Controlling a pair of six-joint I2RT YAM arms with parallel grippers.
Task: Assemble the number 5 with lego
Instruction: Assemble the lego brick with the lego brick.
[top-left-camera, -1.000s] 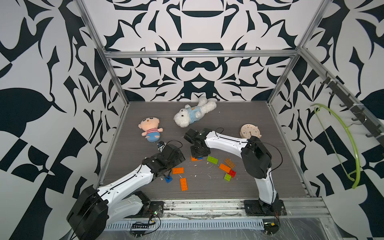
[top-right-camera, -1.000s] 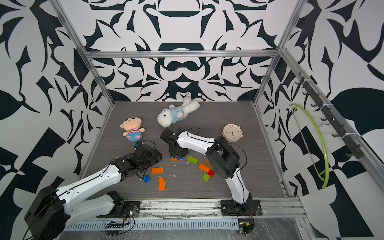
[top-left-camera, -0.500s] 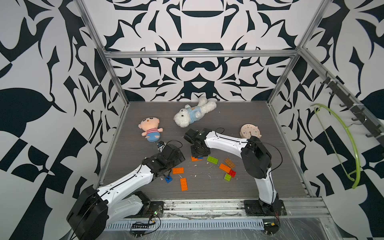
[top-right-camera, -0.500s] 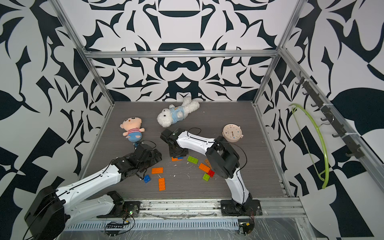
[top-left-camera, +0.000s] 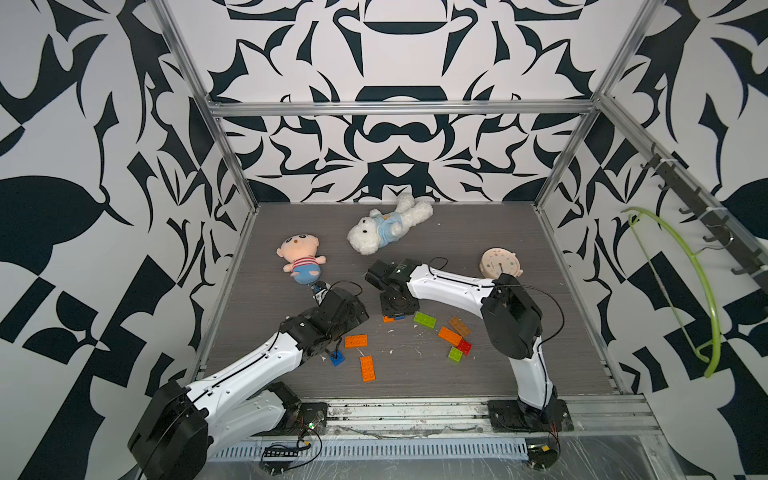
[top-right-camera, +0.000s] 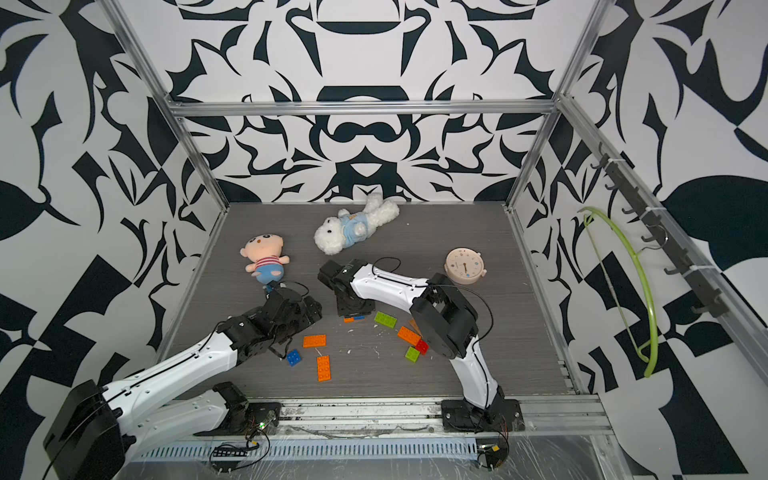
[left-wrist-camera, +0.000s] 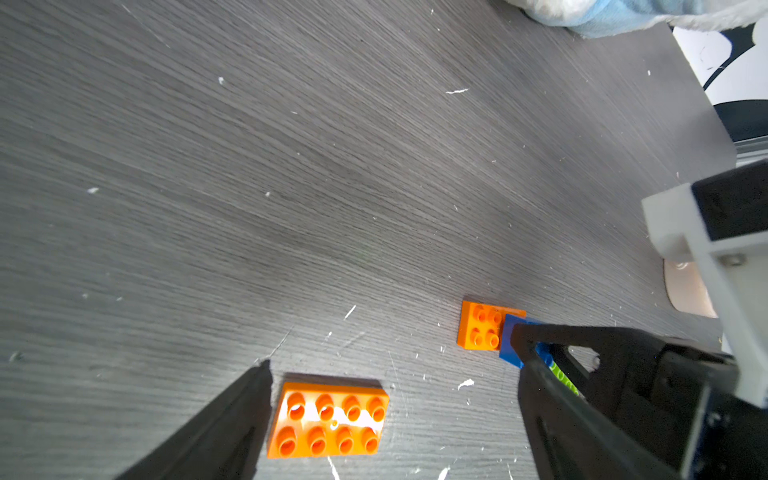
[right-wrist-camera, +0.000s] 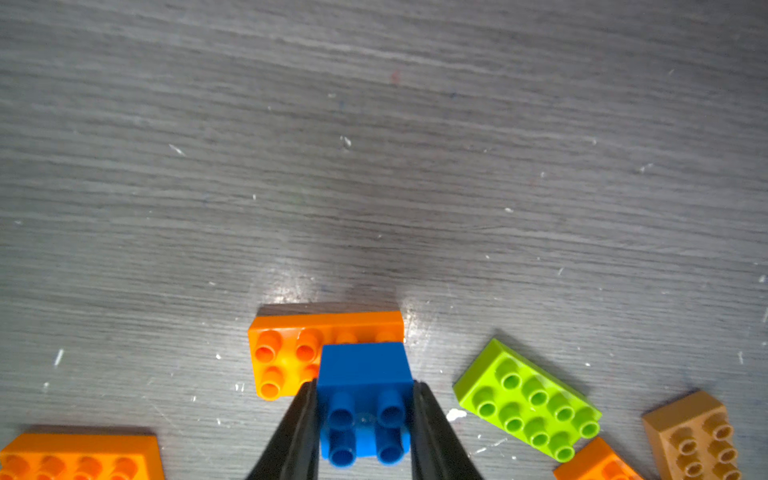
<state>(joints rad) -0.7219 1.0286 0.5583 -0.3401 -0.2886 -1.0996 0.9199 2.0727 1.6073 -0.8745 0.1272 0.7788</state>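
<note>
The right gripper (right-wrist-camera: 365, 388), clamped on the blue brick (right-wrist-camera: 362, 365) over one end of the orange brick (right-wrist-camera: 282, 353) mid-table, should line it up with the studs below and press straight down, while the left gripper (left-wrist-camera: 390, 350), wide open and empty, hovers nearby.

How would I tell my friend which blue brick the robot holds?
Find the white teddy at the back; the right gripper points down in front of it. Its square blue brick covers one end of an orange brick; the other blue brick lies loose.
</note>
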